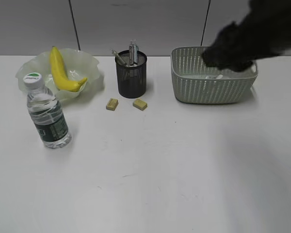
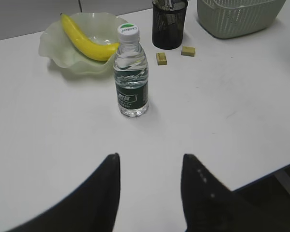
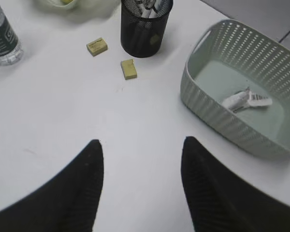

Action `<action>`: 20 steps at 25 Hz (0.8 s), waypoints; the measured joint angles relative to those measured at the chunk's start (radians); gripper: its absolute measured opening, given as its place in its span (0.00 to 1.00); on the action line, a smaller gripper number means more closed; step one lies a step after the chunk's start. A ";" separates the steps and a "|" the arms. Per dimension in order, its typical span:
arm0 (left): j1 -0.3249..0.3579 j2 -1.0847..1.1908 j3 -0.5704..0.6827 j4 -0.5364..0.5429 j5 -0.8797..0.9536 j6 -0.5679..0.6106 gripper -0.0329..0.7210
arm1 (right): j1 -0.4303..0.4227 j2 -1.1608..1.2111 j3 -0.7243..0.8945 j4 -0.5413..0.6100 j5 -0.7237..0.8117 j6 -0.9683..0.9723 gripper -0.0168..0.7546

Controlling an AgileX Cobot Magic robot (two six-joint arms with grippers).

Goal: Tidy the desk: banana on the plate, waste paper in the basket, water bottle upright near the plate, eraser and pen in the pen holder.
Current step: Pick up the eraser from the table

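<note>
The banana lies in the wavy green plate. Beside the plate the water bottle stands upright. Pens stick out of the black mesh pen holder, and two tan erasers lie on the desk in front of it. The waste paper rests inside the basket. My right arm hangs blurred over the basket; my right gripper is open and empty. My left gripper, also open and empty, hovers over bare desk short of the bottle.
The white desk spreads wide in front of all the objects. Its front right edge shows in the left wrist view. A grey panelled wall runs behind the desk.
</note>
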 joint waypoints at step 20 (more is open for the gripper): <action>0.000 0.000 0.000 0.000 0.000 0.000 0.46 | 0.000 1.022 -0.900 0.098 0.311 -0.160 0.69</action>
